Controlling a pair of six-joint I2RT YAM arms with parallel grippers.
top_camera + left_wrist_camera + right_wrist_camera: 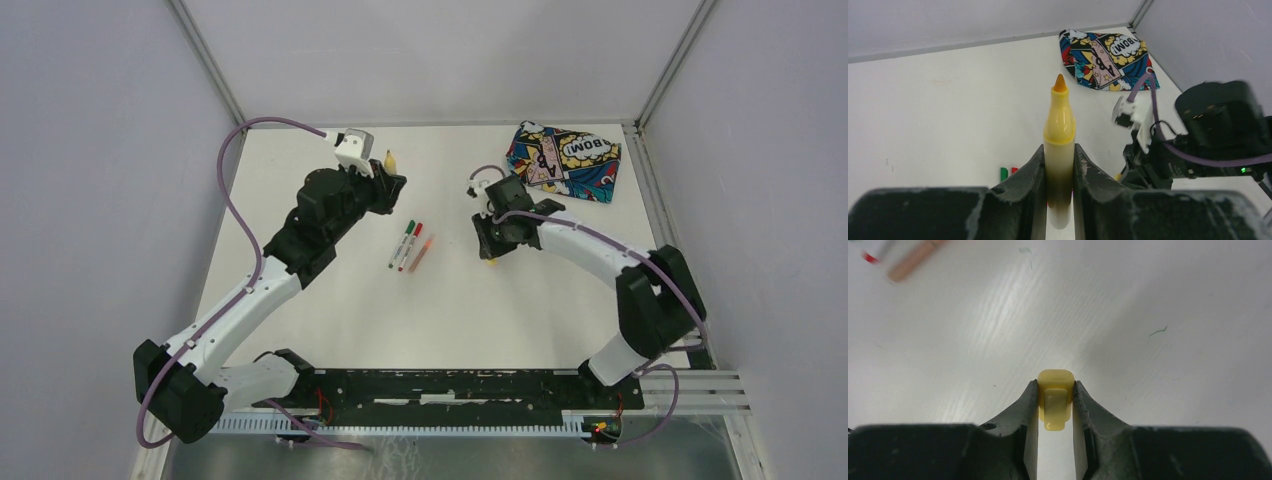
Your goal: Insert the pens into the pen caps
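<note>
Left side first: the left pincer (1058, 155) is clamped tight on the yellow pen (1059, 120), gripping it around the lower barrel. In the wrist view the pen runs straight up toward 12 o'clock, its orange-ish nib bare and well clear of the fingertips. The bottom end pokes out a bit below the fingers at 6 o'clock, so you can't see all of it. From overhead only the nib end shows past the black wrist.

Moving right, three more pens lie side by side on the bench (450, 320), at roughly 5 o'clock from the left pincer: the green-ended pen (401, 244), the red-ended pen (411, 243) and the orange pen (420, 254). They're all slanted the same way and packed close. They're too small for me to tell if those coloured ends are caps or not. The left wrist view catches only a sliver of green and red beside its finger, and the right wrist view has them blurred and cut off at 10 o'clock.

Right pincer (1055, 385): closed narrow on the yellow cap (1054, 407), which sits squarely between the fingertips, a little above the bench. Overhead it's just a yellow speck under the fingers.

The comic-print pouch (563, 160) lies at about 1 o'clock from the right pincer, well apart.
</note>
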